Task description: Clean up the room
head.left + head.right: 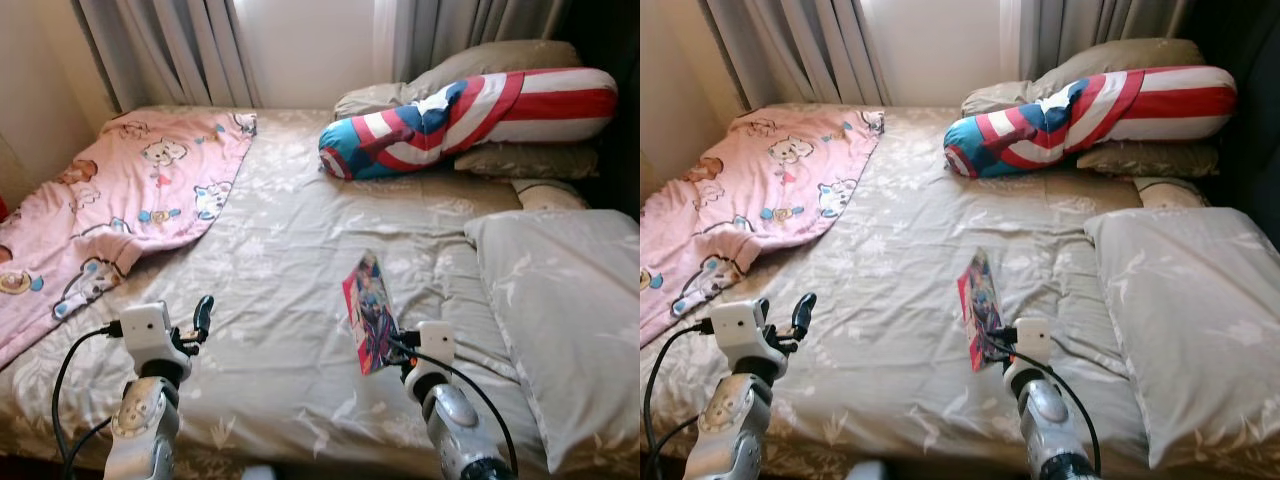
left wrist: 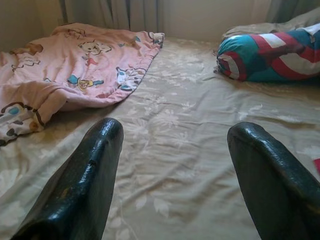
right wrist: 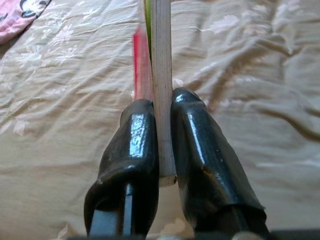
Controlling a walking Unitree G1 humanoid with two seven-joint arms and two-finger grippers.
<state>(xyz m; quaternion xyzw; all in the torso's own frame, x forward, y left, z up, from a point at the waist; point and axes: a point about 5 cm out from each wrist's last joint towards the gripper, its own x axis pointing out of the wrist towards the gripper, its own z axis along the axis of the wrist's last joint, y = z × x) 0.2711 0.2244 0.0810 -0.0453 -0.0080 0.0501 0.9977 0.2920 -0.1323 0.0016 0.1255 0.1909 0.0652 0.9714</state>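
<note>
My right gripper (image 3: pixel 162 145) pinches the comic book (image 1: pixel 369 312) edge-on at lower centre, lifting it off the bed (image 1: pixel 290 250), while my left gripper (image 2: pixel 172 165) gapes empty.

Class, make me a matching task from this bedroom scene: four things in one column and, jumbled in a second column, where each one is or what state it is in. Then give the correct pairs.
Column one:
1. book
2. pink blanket
3. star-and-stripes bolster
4. left end effector

Column two:
A. open, holding nothing, above the bedsheet
B. lying across the head of the bed, against the pillows
C. held upright, clamped in the right end effector
D. spread over the bed's left side

Pairs: 1-C, 2-D, 3-B, 4-A
</note>
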